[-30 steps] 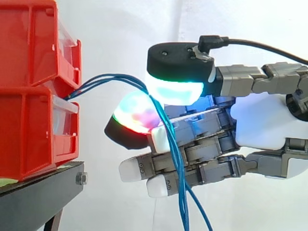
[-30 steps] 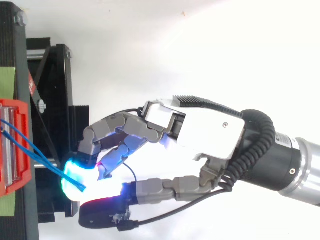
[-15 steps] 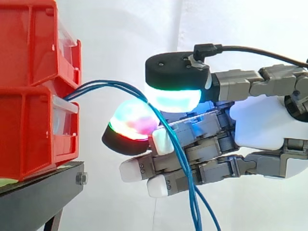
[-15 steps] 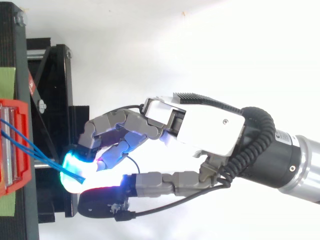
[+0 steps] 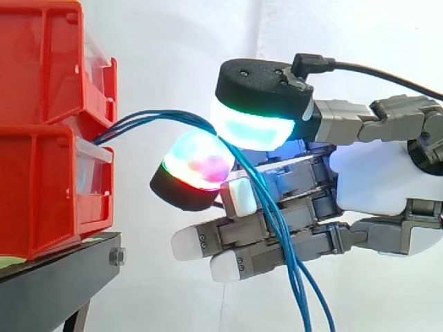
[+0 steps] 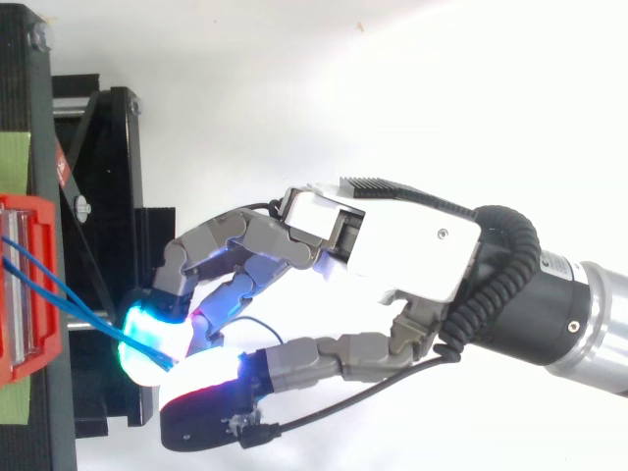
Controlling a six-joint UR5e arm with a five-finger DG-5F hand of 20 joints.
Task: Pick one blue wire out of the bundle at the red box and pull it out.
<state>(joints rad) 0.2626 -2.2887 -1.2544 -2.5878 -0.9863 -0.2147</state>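
Pinches the blue wires (image 5: 152, 119) between two glowing pads (image 5: 252, 128) of the hand (image 5: 374, 183), near the stacked red boxes (image 5: 41, 180) on the black stand (image 5: 55, 280), gripping them partway along an arc out of the gap between the boxes and down across the straighter lower fingers.

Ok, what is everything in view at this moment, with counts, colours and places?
red bins: two, red, stacked at the left on the stand
blue wires: several, blue, running from between the bins to the hand, then hanging down
black stand: one, black, under the bins
green patches: two, green, on the stand either side of the bin in the top view
white curtain: one, white, behind
hand: one, grey and white, entering from the right, two glowing pads pinching the wires
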